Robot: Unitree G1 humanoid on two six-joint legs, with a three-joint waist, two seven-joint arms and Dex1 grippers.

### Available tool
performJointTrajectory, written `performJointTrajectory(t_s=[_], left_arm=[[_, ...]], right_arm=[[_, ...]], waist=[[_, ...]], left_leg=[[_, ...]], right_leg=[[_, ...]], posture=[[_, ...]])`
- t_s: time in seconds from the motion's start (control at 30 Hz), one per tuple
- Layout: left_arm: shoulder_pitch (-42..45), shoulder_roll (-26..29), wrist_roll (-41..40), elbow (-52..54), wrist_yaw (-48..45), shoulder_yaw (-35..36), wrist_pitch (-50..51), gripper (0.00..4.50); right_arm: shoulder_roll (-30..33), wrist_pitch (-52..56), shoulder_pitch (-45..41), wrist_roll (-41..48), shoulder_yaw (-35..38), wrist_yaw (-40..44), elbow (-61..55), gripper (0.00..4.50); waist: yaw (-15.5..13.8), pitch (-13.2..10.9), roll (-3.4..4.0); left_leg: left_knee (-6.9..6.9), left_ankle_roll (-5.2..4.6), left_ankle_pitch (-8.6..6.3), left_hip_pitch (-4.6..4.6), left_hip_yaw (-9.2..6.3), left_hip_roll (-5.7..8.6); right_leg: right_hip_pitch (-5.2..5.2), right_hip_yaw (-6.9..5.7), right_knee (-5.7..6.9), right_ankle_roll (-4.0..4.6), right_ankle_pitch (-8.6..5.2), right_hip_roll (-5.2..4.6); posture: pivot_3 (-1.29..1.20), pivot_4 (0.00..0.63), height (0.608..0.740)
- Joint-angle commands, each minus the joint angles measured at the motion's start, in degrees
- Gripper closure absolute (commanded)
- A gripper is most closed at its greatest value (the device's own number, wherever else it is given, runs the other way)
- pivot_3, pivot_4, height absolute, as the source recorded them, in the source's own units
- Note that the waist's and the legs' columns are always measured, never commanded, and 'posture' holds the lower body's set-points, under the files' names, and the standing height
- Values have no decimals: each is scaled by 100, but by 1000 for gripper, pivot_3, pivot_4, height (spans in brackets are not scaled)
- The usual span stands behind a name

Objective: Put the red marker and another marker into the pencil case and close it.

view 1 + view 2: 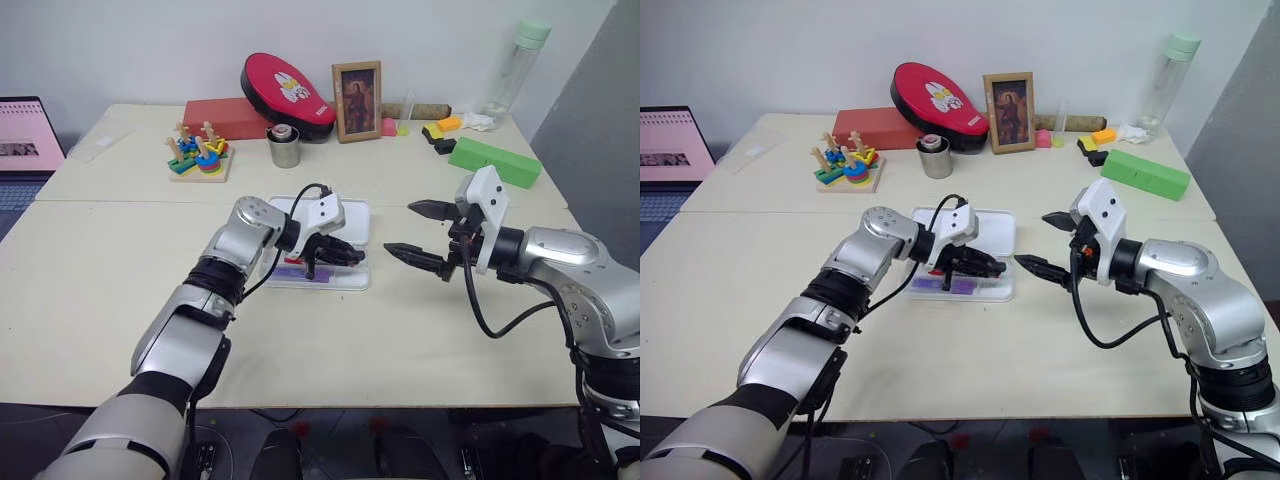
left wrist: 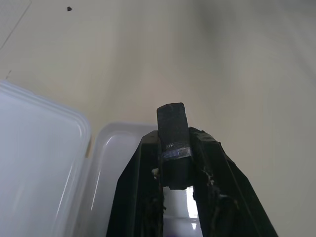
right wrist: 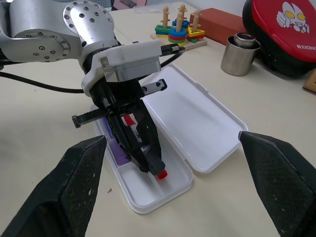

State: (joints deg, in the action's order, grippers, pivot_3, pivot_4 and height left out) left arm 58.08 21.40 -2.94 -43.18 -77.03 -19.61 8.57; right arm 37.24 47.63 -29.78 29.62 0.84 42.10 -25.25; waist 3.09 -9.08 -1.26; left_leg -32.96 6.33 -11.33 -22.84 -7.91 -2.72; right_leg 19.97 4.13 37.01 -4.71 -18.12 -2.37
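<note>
Left gripper clamps the red marker just above the open pencil case, lavender marker lying beneath; released tilted, it could straddle the rim; right gripper gapes empty

The left gripper is covering most of the red marker, leaving its red tip poking out past the fingertips and some red and white showing between the fingers, and is overlapping much of the lavender marker lying beneath it in the pencil case. In the left wrist view the frame edges are cutting off the case's lid and tray. The right gripper's fingers are running off the right wrist view's bottom edge, hiding their bases.
</note>
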Motion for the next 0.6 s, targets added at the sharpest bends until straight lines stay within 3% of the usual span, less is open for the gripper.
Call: performJointTrajectory(t_s=[0.03,0.53,0.6], left_arm=[[-34,-64,76,150,1,29,17,4041],[-245,-112,377,355,18,-23,87,4041],[-240,-118,410,343,40,-21,91,3335]], right_arm=[[19,9,1,91,145,-134,-269,0],[-7,-27,-35,144,57,-235,-235,0],[-12,-26,-30,142,54,-249,-239,0]], waist=[[0,0,0],[-7,0,0],[-5,0,0]], left_leg=[[0,-1,0,0,0,0],[0,-1,1,0,-1,0],[0,-1,1,0,-1,0]], right_leg=[[0,0,0,0,0,0],[-1,0,0,0,0,0],[-1,0,1,0,0,0]], posture=[[0,150,740],[0,150,740],[0,150,740]])
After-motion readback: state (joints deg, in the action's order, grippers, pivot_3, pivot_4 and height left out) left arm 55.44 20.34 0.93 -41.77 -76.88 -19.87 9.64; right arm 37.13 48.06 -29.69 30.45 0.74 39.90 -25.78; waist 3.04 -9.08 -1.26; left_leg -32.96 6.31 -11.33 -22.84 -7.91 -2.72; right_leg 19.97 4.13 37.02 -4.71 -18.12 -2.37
